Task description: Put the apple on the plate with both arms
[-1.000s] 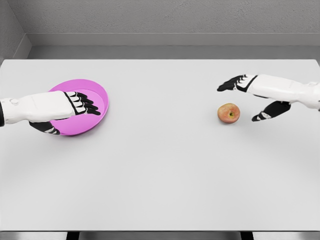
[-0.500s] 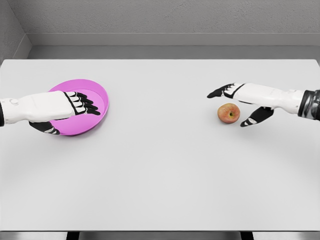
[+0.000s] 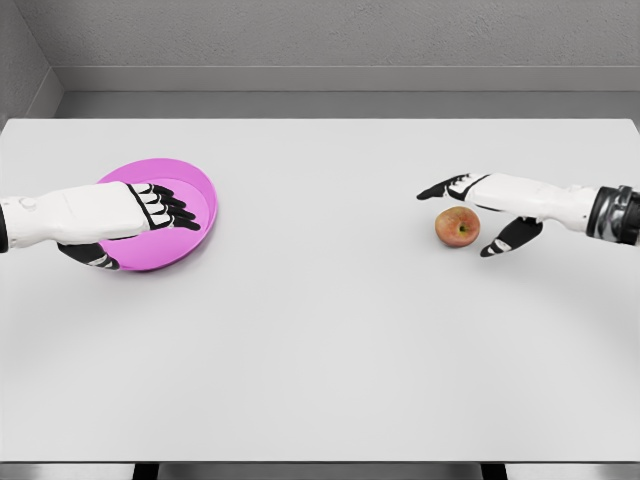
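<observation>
A red-yellow apple (image 3: 457,226) rests on the white table at the right of the middle. My right hand (image 3: 468,214) hovers around it, fingers spread above and behind it, thumb at its right side; it is open and grips nothing. The pink plate (image 3: 198,182) lies at the left. My left hand (image 3: 150,218) hovers open over the plate's left part, fingers lying over its inside, thumb above the near-left edge.
The white table (image 3: 320,340) spans the whole view, with a grey wall behind its far edge. Between the plate and the apple the surface is bare.
My right hand slid left toward the apple and dropped a little, and now brackets it. The left hand and the plate stayed still.
</observation>
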`<control>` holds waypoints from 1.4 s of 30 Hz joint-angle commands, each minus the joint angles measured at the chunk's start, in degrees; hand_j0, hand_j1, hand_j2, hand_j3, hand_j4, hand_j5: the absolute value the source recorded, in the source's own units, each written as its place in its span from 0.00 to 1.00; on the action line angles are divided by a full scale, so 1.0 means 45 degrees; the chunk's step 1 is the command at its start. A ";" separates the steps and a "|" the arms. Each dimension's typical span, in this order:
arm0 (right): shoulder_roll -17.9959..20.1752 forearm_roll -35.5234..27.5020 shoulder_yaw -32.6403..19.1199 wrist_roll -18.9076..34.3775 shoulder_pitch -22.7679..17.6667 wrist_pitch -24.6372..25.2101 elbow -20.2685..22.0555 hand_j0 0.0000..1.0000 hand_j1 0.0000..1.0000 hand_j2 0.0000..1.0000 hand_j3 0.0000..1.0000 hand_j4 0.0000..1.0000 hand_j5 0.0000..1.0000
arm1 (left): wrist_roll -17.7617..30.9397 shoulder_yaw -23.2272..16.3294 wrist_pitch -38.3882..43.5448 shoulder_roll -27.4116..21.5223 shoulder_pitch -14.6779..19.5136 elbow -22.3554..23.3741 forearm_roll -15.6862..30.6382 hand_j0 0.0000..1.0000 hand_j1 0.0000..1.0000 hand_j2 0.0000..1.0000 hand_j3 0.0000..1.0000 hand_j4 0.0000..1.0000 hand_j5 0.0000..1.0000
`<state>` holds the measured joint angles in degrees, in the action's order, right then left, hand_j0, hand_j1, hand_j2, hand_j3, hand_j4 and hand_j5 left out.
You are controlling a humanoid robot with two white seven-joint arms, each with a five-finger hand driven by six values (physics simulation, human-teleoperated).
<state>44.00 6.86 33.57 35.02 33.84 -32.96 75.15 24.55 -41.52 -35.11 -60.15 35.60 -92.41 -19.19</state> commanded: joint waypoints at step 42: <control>-0.1829 0.0994 -0.0039 -0.0005 0.0527 -0.0019 -0.3027 0.87 0.87 0.87 0.87 0.87 0.87 | 0.0034 0.0007 0.0024 -0.0052 0.0039 0.0145 0.0065 1.00 1.00 1.00 1.00 1.00 1.00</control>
<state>36.05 11.62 33.44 35.02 36.21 -33.21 61.73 24.72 -41.52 -35.11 -60.32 35.77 -91.80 -19.21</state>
